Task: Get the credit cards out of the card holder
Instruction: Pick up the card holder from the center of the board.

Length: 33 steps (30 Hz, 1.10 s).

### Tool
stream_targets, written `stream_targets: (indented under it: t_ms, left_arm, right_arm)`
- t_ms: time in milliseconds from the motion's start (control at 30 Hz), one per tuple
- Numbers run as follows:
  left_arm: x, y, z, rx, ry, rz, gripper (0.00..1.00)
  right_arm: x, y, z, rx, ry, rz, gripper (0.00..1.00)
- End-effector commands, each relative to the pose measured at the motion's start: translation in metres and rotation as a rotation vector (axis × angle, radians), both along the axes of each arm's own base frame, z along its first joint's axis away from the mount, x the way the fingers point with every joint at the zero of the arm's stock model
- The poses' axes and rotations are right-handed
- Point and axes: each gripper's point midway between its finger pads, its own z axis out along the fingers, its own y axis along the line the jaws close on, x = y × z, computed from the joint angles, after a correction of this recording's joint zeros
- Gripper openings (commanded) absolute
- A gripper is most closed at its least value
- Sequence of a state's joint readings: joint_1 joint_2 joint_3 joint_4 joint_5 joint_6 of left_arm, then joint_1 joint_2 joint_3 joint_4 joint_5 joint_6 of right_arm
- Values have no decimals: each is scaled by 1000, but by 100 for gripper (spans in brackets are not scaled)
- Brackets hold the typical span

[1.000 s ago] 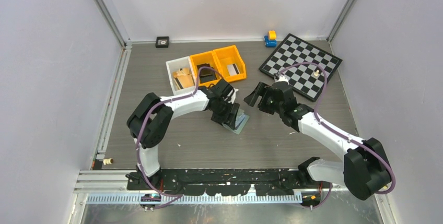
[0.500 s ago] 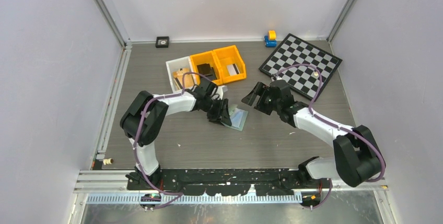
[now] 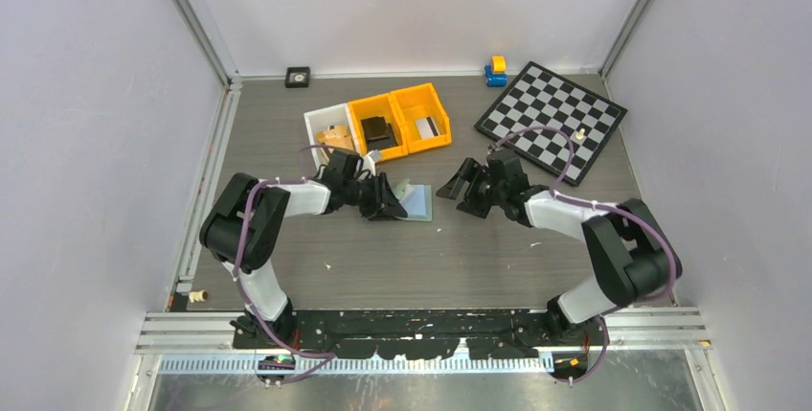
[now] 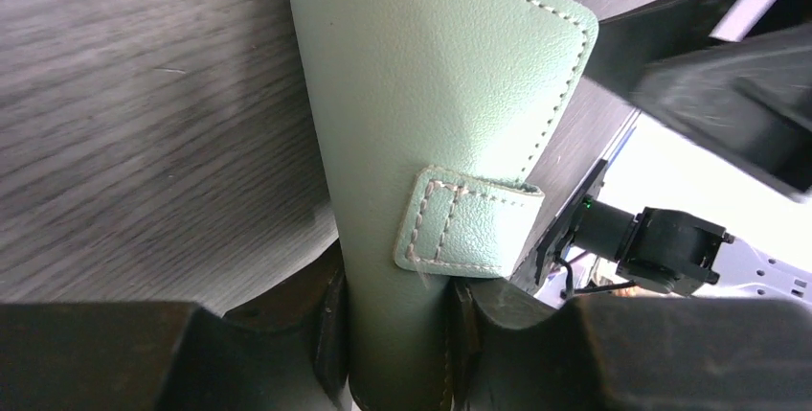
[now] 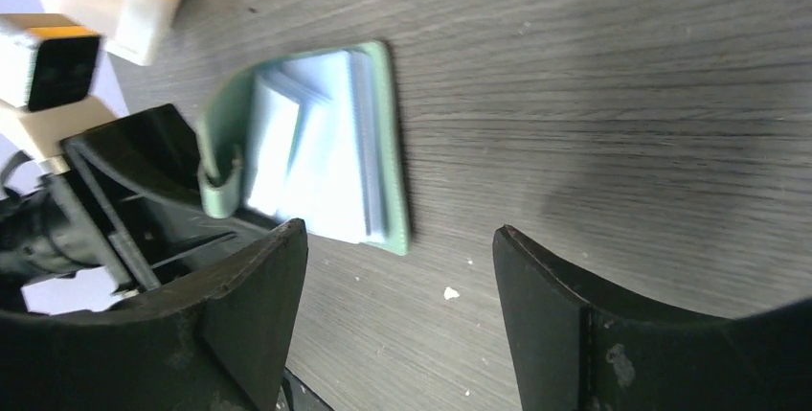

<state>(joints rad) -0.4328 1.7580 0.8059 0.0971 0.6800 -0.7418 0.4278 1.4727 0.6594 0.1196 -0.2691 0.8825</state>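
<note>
- Top external view: the card holder (image 3: 417, 203) sits at centre frame on the grey tabletop (image 3: 479, 258), just below the orange bins (image 3: 402, 122), between both arms.
- Left pincer (image 3: 387, 202): closed on the card holder's left edge. The left wrist view shows the sage-green cover and its stitched strap tab (image 4: 466, 225) pinched between both fingers (image 4: 321, 330).
- Right pincer (image 3: 452, 186): spread wide, just beside the card holder at its right, not touching it.
- Right wrist view: one flap lies flat on the tabletop and the other curls upward into the left pincer. Pale blue sleeves (image 5: 321, 157) fan out between the flaps.
- Checkerboard (image 3: 551, 119): upper right, well apart.
</note>
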Motion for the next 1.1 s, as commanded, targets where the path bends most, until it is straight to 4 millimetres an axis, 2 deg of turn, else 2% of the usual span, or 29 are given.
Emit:
stream_targets:
  t_ms: [0,100,267,367,467,600,833,1067]
  left_arm:
    - [14,-6,30,-97,-79,17,8]
    - [14,-3,24,-64,-67,25,9]
    - [15,1,14,-16,-47,31,14]
    - [17,6,5,46,-38,31,28]
    - [16,12,-3,137,-44,28,50]
    - [18,14,-7,245,-96,12,67]
    - [25,22,-26,436,-119,-3,75]
    - [24,24,-33,652,-180,-58,81]
  right_arm:
    - [6,19,-5,89,33,43,73]
    - [5,27,-18,97,69,64,67]
    - [2,46,-37,97,115,115,65]
    - [0,60,-48,76,136,151,56]
    - [-1,65,-52,71,145,166,44]
    - [-2,67,-53,72,143,170,33]
    - [-1,73,-51,110,131,175,27]
    - [0,75,-45,140,107,180,19]
